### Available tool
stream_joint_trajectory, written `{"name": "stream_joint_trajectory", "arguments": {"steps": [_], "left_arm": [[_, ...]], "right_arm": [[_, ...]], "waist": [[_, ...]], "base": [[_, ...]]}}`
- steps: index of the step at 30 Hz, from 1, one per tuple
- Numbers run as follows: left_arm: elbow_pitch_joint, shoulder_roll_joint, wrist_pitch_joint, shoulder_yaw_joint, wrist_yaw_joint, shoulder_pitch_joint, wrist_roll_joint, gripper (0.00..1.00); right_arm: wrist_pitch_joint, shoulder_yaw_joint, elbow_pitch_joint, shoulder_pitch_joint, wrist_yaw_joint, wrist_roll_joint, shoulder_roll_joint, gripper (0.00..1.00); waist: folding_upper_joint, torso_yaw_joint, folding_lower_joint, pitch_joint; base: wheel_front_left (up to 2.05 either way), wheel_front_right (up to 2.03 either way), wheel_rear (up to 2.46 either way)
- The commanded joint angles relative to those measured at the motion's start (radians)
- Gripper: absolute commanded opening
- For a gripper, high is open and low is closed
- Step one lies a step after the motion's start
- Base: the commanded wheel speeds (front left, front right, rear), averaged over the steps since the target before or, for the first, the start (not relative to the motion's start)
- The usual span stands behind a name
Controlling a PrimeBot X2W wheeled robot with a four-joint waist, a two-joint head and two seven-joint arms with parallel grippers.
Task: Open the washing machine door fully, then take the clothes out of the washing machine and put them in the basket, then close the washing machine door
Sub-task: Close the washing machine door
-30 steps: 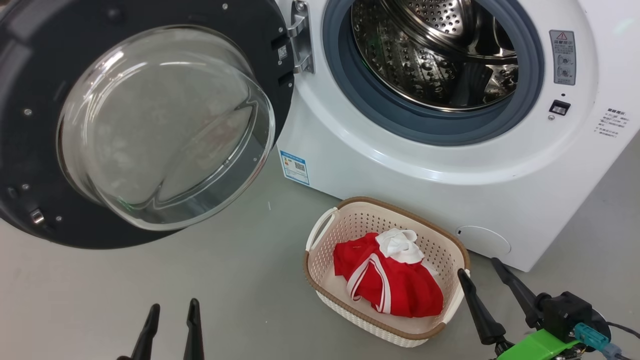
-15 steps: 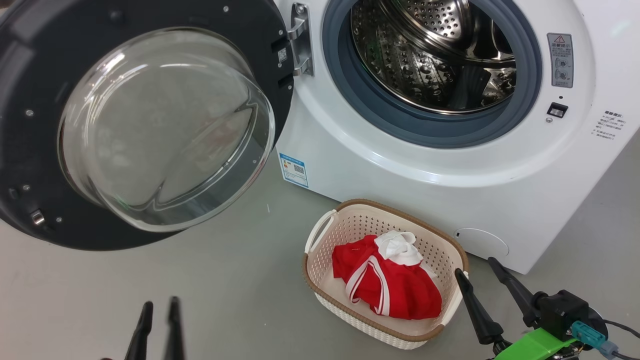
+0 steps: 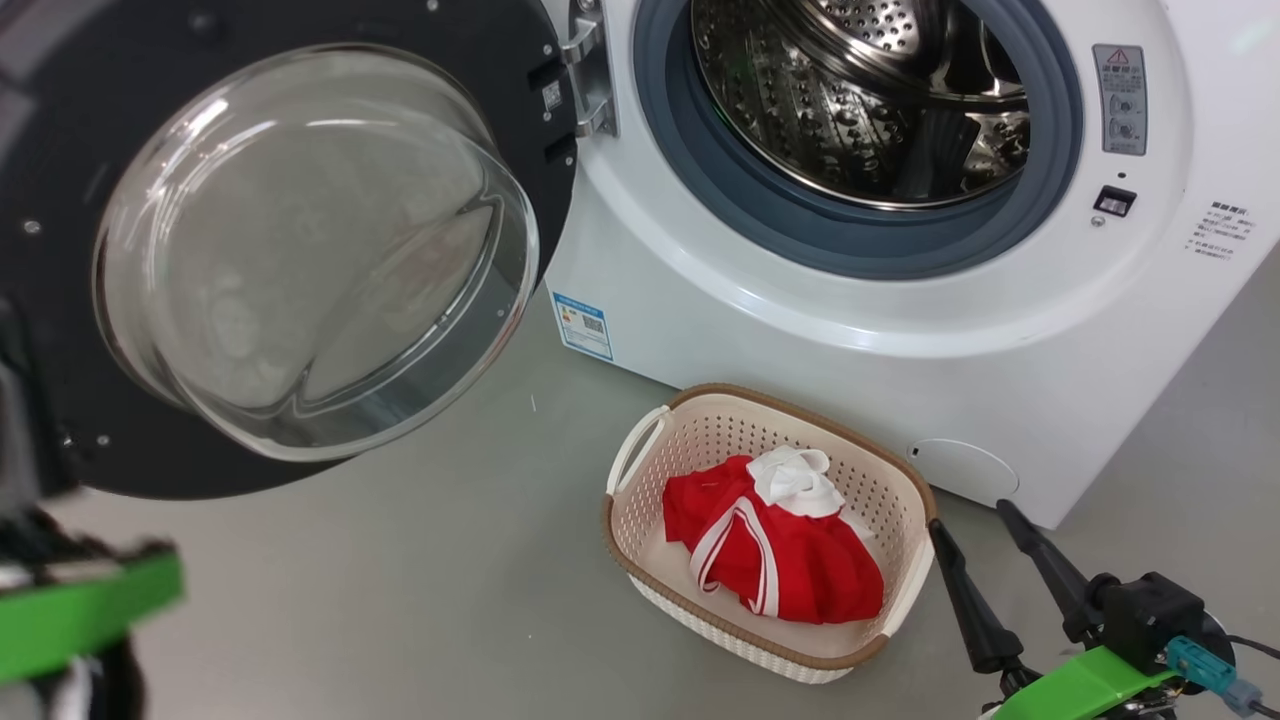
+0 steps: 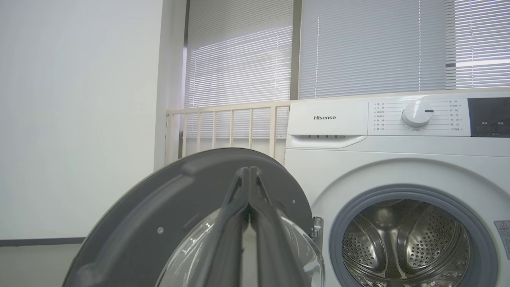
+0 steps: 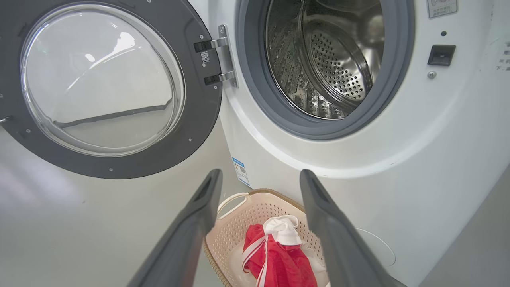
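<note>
The washing machine door (image 3: 60,150) stands swung open to the left, its glass bowl (image 3: 310,250) facing me. The washing machine (image 3: 800,330) shows a bare steel drum (image 3: 860,90). On the floor in front of it, the basket (image 3: 800,410) holds the red and white clothes (image 3: 780,560). My right gripper (image 3: 969,516) is open just right of the basket, nothing between its fingers; in the right wrist view the right gripper (image 5: 261,173) frames the basket (image 5: 235,223) and clothes (image 5: 279,259). My left gripper (image 4: 249,169) is shut and empty, fingertips pointing at the door's (image 4: 179,191) upper rim.
A blurred green part of my left arm (image 3: 80,610) sits at the lower left, by the door's bottom edge. Grey floor (image 3: 400,600) lies left of the basket. Behind the machine are a cream railing (image 4: 223,123), window blinds (image 4: 358,48) and a white wall (image 4: 79,119).
My left gripper has closed and its fingers have left the bottom of the head view; the arm's green part now shows at the lower left. The right gripper stays open by the basket.
</note>
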Motion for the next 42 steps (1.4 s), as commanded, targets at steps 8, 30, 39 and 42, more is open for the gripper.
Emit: {"name": "stream_joint_trajectory", "arguments": {"steps": [8, 30, 39, 42], "left_arm": [[0.093, 0.201, -0.004, 0.103, -0.014, -0.304, -0.047, 0.00], [1.009, 0.569, 0.092, 0.152, -0.015, -0.788, -0.375, 0.00], [1.231, 0.592, 0.405, 0.139, -0.008, -0.922, -0.494, 0.00], [1.267, 0.590, 0.477, 0.144, -0.004, -0.953, -0.517, 0.00]], "right_arm": [[-0.006, -0.009, -0.038, 0.002, 0.006, -0.019, 0.002, 1.00], [-0.006, -0.012, -0.053, -0.036, 0.006, -0.038, -0.018, 1.00], [-0.006, -0.004, -0.054, -0.064, 0.006, -0.046, -0.043, 1.00], [-0.006, -0.005, -0.056, -0.070, 0.006, -0.048, -0.047, 1.00]], "waist": [[-0.0001, -0.004, 0.0000, 0.028], [-0.0001, -0.044, 0.0000, 0.131], [-0.0001, -0.048, 0.0000, 0.187], [-0.0001, -0.046, 0.0000, 0.205]], "base": [[0.00, 0.00, 0.00], [0.00, 0.00, 0.00], [0.00, 0.00, 0.00], [0.00, 0.00, 0.00]]}}
